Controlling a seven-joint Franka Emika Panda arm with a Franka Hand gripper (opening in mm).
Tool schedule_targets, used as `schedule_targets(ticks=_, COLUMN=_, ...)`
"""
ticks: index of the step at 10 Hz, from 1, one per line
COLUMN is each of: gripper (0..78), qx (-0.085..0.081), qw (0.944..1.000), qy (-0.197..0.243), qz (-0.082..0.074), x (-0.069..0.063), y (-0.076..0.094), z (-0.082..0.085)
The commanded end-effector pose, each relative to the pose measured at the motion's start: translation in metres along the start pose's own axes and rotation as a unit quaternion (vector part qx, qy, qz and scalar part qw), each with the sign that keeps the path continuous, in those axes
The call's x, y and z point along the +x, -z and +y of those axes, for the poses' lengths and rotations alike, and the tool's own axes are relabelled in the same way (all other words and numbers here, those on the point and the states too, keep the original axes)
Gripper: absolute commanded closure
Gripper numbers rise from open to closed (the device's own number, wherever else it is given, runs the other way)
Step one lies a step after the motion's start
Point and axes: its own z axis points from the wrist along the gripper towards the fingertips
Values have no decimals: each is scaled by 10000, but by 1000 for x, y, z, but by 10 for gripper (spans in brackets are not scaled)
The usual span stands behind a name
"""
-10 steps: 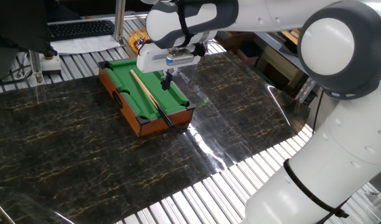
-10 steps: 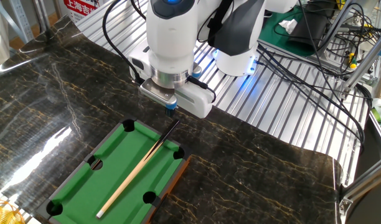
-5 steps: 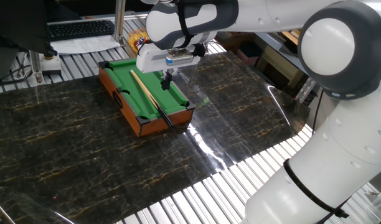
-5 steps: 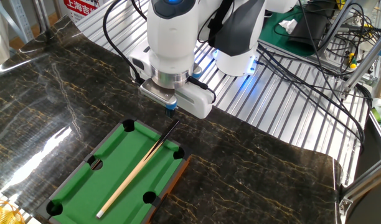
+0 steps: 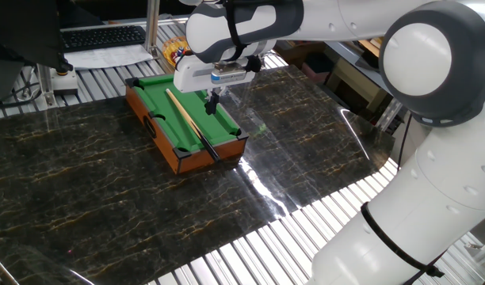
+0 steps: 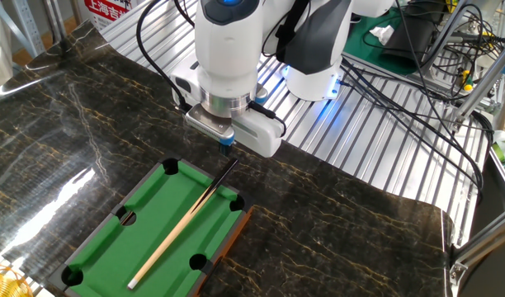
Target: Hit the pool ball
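Observation:
A small wooden pool table [image 5: 196, 158] with green felt [image 6: 166, 223] stands on the dark marble top. A wooden cue stick [image 5: 187, 117] lies lengthwise on the felt, and its dark end reaches past the table's end rail [image 6: 229, 169]. My gripper [image 5: 213, 100] hangs well above the felt by the long rail, near the cue's dark half; in the other fixed view [image 6: 226, 145] it is above the table's end. Its fingers look pressed together with nothing between them. No orange pool ball shows in either view.
A yellow net of multicoloured small balls [image 5: 173, 51] lies behind the pool table, and shows at the bottom left corner in the other view [image 6: 5, 280]. A keyboard [image 5: 104, 36] and a metal post [image 5: 151, 24] stand at the back. Cables [image 6: 417, 82] trail behind my base.

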Motion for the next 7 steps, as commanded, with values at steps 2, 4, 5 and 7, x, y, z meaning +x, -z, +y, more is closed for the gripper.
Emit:
schedule_targets(ticks=2, gripper=761, qx=26, qw=9999, qy=13, qz=-115, x=-2, y=0, z=1)
schedule_targets(ticks=4, gripper=761, qx=40, qw=9998, qy=20, qz=-179, x=-2, y=0, z=1)
schedule_targets(ticks=5, gripper=761, qx=40, qw=9998, qy=16, qz=-183, x=-2, y=0, z=1)
schedule_targets(ticks=7, gripper=761, qx=41, qw=9998, qy=7, qz=-189, x=-2, y=0, z=1)
